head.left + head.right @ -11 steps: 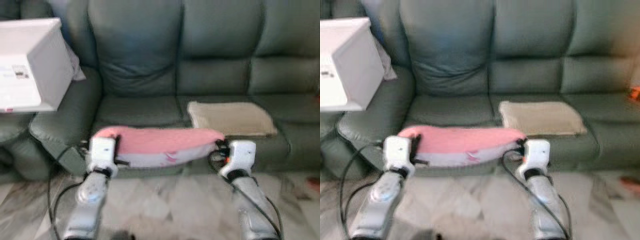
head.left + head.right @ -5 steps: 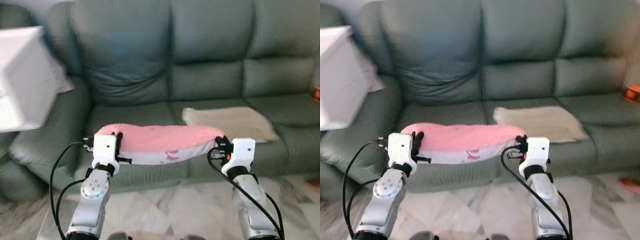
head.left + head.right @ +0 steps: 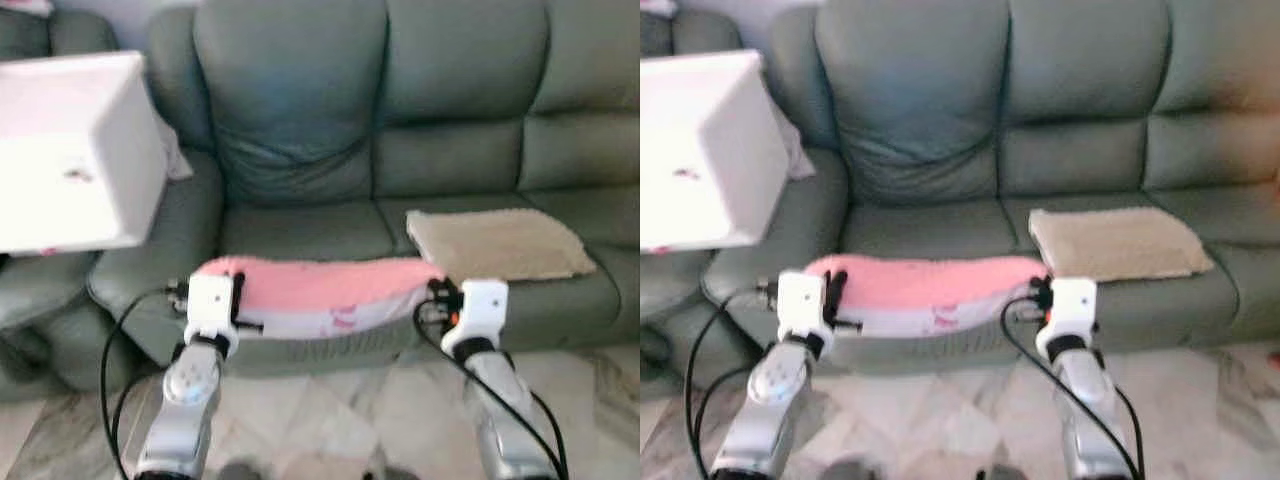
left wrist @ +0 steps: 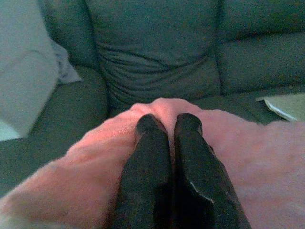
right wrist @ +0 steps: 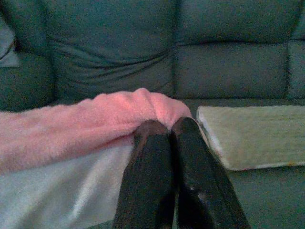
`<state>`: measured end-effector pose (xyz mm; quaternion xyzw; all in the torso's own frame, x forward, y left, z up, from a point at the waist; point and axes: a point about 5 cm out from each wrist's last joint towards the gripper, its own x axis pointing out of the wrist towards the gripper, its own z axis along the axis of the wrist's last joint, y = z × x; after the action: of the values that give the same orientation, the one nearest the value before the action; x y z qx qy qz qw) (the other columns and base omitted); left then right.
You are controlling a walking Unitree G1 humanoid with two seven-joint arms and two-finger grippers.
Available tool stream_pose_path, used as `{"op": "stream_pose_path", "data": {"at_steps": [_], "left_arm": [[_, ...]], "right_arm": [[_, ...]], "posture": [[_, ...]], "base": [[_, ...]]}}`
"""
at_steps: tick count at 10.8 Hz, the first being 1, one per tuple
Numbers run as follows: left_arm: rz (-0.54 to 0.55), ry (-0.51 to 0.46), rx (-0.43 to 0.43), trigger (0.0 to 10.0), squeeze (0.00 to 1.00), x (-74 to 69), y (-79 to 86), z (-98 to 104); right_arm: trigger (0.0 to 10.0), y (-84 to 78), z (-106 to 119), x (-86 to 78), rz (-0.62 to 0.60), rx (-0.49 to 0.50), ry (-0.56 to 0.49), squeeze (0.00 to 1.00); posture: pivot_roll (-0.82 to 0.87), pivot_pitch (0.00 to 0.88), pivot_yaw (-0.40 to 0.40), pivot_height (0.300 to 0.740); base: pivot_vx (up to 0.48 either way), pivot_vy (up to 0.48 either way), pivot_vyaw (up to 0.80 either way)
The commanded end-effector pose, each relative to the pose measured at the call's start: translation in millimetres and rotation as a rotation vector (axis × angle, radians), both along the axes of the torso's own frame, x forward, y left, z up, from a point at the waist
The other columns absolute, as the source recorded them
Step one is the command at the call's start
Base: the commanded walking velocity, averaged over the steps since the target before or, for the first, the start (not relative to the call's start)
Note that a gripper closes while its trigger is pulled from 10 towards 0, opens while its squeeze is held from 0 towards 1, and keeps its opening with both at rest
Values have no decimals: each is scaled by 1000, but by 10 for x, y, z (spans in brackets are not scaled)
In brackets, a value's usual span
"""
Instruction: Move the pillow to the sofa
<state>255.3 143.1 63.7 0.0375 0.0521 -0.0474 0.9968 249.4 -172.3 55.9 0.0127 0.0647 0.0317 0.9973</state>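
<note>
Both pairs of jaws are pinched together on the pink pillow (image 3: 320,290): the left gripper (image 3: 235,300) on one end, the right gripper (image 3: 437,298) on the other. The pillow hangs between them, just before the front edge of the green sofa (image 3: 300,225). A beige mat (image 3: 495,243) lies on the seat. A white box (image 3: 70,150) sits over the sofa's arm.

We are seeing a beige mat (image 3: 497,243) lying flat on a seat cushion, a white box (image 3: 75,150) sitting over the armrest, a pale cloth (image 3: 177,160) tucking behind it, marble floor (image 3: 330,415) spreading below.
</note>
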Motion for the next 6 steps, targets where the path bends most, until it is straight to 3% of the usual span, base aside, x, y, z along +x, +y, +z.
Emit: {"op": "stream_pose_path", "data": {"at_steps": [1, 4, 6], "left_arm": [[53, -47, 20, 10000, 0, 9, 85, 79], [72, -69, 25, 10000, 0, 18, 106, 113], [87, -51, -9, 10000, 0, -60, 152, 83]], "right_arm": [[10000, 84, 63, 58, 29, 7, -29, 0], [10000, 100, 66, 55, 31, 10, -30, 0], [10000, 33, 65, -7, 13, -22, -30, 0]], "posture": [[4, 0, -27, 740], [5, 0, -31, 740], [4, 0, -33, 740]], "base": [[0, 0, 0], [0, 0, 0], [0, 0, 0]]}}
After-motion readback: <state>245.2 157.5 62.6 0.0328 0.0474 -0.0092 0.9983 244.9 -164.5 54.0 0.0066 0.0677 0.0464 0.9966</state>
